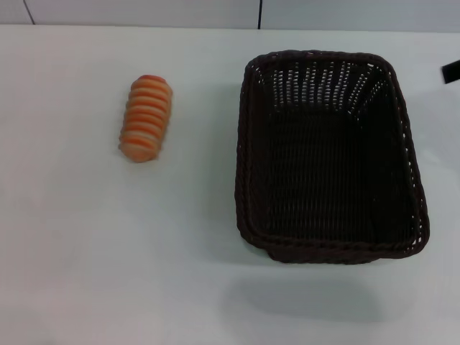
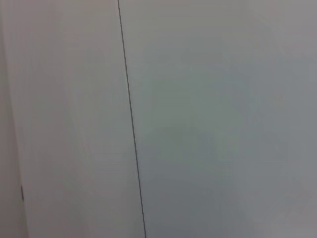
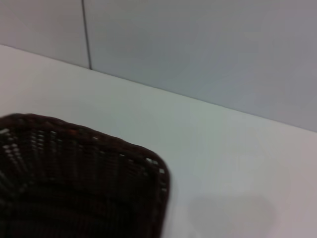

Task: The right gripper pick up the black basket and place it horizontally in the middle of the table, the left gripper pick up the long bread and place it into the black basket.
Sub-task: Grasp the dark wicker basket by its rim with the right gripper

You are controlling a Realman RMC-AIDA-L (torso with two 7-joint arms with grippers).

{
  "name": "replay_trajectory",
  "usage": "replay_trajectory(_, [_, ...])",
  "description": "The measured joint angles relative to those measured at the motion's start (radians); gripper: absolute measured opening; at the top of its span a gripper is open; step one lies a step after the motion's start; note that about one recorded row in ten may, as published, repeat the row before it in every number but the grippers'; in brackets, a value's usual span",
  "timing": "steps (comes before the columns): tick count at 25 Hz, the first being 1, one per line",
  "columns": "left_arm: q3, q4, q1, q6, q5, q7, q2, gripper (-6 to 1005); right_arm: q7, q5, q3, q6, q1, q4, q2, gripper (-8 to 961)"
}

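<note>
Black basket [image 1: 330, 154] sits right of centre frame on the white surface [image 1: 108, 251], long axis running top to bottom, empty inside. Long bread [image 1: 146, 118] lies upper left, well apart from it. A dark sliver at the right edge, likely the right end effector [image 1: 451, 72]; grip state cannot be told. Right wrist view: basket corner [image 3: 99, 168], wall panels [image 3: 198, 49] behind.

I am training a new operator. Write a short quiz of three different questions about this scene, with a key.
1. True or false: the long bread lies inside the black basket.
2. The black basket stands on which side of the table in the head view? A) the robot's left B) the robot's right
3. Fill in: the basket's long side runs ____ the robot, not across.

Key: 1. False, the bread lies on the table, apart from the basket. 2. B. 3. away from.

Only a dark tip at the head view's right edge may be the right gripper; the left gripper is unseen.
</note>
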Motion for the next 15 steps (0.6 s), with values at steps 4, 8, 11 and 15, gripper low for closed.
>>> replay_trajectory(4, [-0.005, -0.027, -0.018, 0.000, 0.000, 0.000, 0.001, 847, 0.054, 0.000, -0.023, -0.004, 0.011, -0.007, 0.000, 744])
replay_trajectory(8, [-0.022, -0.042, -0.035, 0.000, 0.000, -0.001, 0.000, 847, 0.109, -0.001, -0.071, -0.010, 0.021, -0.061, 0.003, 744])
replay_trajectory(11, [-0.032, -0.045, -0.043, 0.001, 0.000, -0.002, 0.000, 847, 0.155, -0.001, -0.126, -0.022, 0.022, -0.082, 0.003, 744])
replay_trajectory(15, [-0.040, -0.055, -0.054, 0.003, 0.002, 0.000, 0.001, 847, 0.214, -0.001, -0.194, -0.042, 0.001, -0.080, 0.004, 744])
